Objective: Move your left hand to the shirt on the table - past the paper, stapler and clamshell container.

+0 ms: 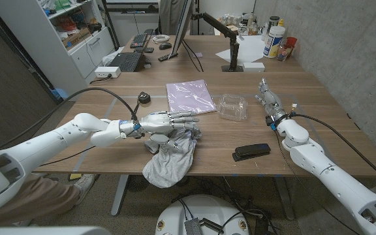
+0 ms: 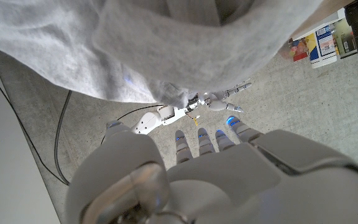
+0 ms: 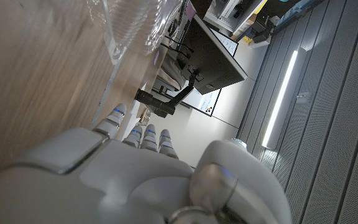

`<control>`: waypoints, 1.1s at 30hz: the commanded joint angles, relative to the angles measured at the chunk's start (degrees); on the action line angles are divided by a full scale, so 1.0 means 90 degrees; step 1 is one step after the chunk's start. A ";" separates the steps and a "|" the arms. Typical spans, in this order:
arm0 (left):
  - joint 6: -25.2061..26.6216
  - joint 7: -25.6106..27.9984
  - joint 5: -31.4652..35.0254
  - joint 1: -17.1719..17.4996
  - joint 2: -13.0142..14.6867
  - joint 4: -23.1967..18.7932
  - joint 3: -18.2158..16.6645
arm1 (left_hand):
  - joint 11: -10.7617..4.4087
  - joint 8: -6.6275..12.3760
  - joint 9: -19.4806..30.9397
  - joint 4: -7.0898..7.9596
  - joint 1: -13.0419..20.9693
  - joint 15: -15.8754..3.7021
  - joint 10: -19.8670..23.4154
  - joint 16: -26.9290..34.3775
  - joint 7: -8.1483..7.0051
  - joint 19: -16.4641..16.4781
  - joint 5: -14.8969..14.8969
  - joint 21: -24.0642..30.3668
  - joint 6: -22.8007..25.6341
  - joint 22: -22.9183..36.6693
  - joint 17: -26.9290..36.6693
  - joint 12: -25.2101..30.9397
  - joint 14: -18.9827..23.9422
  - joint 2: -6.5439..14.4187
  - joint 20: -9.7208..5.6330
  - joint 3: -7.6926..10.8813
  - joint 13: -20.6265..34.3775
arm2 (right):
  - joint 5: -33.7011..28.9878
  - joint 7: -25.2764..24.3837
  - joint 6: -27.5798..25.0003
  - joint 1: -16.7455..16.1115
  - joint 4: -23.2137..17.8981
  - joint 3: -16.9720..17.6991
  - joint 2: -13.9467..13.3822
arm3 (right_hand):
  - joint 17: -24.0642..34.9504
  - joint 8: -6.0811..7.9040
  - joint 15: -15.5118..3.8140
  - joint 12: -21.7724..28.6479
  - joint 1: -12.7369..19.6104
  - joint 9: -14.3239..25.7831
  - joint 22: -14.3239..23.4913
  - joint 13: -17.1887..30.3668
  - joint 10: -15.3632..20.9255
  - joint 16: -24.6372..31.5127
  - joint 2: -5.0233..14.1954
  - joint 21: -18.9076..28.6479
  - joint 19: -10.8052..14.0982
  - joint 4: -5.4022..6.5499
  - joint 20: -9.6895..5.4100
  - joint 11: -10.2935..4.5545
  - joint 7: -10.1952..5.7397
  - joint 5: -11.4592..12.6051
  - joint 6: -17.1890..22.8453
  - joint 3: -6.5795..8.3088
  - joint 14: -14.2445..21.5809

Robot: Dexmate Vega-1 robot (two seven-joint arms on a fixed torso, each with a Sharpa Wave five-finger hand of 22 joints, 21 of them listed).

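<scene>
A crumpled grey shirt (image 1: pixel 172 158) lies at the table's front edge, and part of it hangs over. My left hand (image 1: pixel 168 121) is stretched out above the shirt's far side, fingers straight and apart, holding nothing. I cannot tell whether it touches the cloth. In the left wrist view the shirt (image 2: pixel 166 50) hangs close in front of the left hand (image 2: pixel 229 180). Pink paper (image 1: pixel 190 96), a clear clamshell container (image 1: pixel 232 107) and a black stapler (image 1: pixel 251 151) lie further right. My right hand (image 1: pixel 269 102) is held above the table beside the clamshell container (image 3: pixel 135 25), fingers extended and empty.
A small black device (image 1: pixel 144 97) with a cable sits behind my left hand. Keyboards (image 1: pixel 125 61), a monitor arm (image 1: pixel 230 49) and bottles (image 1: pixel 274 40) crowd the table's far end. A concrete wall (image 1: pixel 351 59) runs along the right side.
</scene>
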 commanded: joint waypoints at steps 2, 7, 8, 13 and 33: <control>-0.0044 -0.0014 -0.0016 -0.0076 -0.0089 0.0136 0.0075 | -0.0009 -0.0023 0.0036 -0.0024 0.0062 -0.0374 0.0014 -0.0002 -0.0021 0.0033 -0.0021 0.0006 0.0022 0.0016 0.0023 0.0014 -0.0121 0.0022 0.0001 -0.0015 0.0036 | 0.0017 -0.0017 -0.0022 0.0013 0.0001 0.0025 -0.0019 | 0.0021 0.0067 -0.0005 0.0018 0.0020 0.0020 0.0029 0.0027 -0.0017 0.0010 0.0030 0.0037 -0.0007 -0.0004 0.0022 0.0003 0.0009 -0.0023 0.0059 0.0021 -0.0038; -0.0073 -0.0070 -0.0072 -0.0076 -0.0118 0.0201 0.0108 | -0.0010 -0.0022 0.0036 -0.0028 0.0068 -0.0385 0.0024 0.0001 -0.0016 0.0045 -0.0026 0.0010 0.0035 0.0016 0.0023 0.0016 -0.0110 0.0027 0.0003 -0.0010 0.0036 | 0.0000 -0.0008 -0.0004 0.0021 0.0008 0.0021 -0.0025 | 0.0021 0.0071 -0.0007 0.0017 0.0019 0.0020 0.0029 0.0027 -0.0020 0.0008 0.0029 0.0037 -0.0008 -0.0004 0.0021 -0.0001 0.0014 -0.0024 0.0075 0.0021 -0.0042; -0.0073 -0.0069 -0.0072 -0.0077 -0.0117 0.0201 0.0110 | -0.0010 -0.0023 0.0036 -0.0030 0.0070 -0.0386 0.0024 0.0005 -0.0018 0.0052 -0.0027 0.0013 0.0037 0.0016 0.0023 0.0015 -0.0098 0.0028 0.0004 -0.0008 0.0036 | 0.0000 -0.0008 -0.0004 0.0021 0.0007 0.0021 -0.0025 | 0.0021 0.0071 -0.0007 0.0017 0.0019 0.0020 0.0029 0.0027 -0.0018 0.0009 0.0029 0.0038 -0.0007 -0.0004 0.0023 0.0000 0.0013 -0.0024 0.0077 0.0021 -0.0041; -0.0084 -0.0046 -0.0024 -0.0121 -0.0149 0.0248 0.0149 | -0.0010 -0.0024 0.0036 -0.0036 0.0078 -0.0382 0.0048 0.0009 -0.0015 0.0057 -0.0033 0.0013 0.0046 0.0016 0.0022 0.0022 -0.0079 0.0037 0.0003 0.0000 0.0036 | -0.0009 -0.0010 0.0037 0.0003 0.0008 0.0038 -0.0041 | 0.0022 0.0071 -0.0003 0.0018 0.0017 0.0020 0.0029 0.0027 -0.0016 0.0009 0.0031 0.0038 -0.0007 -0.0003 0.0021 -0.0001 0.0007 -0.0025 0.0082 0.0022 -0.0042; 0.0031 -0.0145 -0.0074 -0.0107 -0.0166 0.0142 0.0181 | -0.0012 -0.0020 0.0036 -0.0053 0.0098 -0.0376 0.0078 0.0006 -0.0026 0.0085 -0.0049 0.0019 0.0093 0.0016 0.0020 0.0027 -0.0069 0.0049 -0.0011 0.0017 0.0037 | 0.0056 0.0131 0.0111 0.0072 0.0159 0.0050 -0.0016 | 0.0022 0.0067 -0.0007 0.0016 0.0015 0.0021 0.0029 0.0027 -0.0020 0.0010 0.0031 0.0038 -0.0010 -0.0002 0.0021 -0.0013 0.0009 -0.0029 0.0091 0.0025 -0.0041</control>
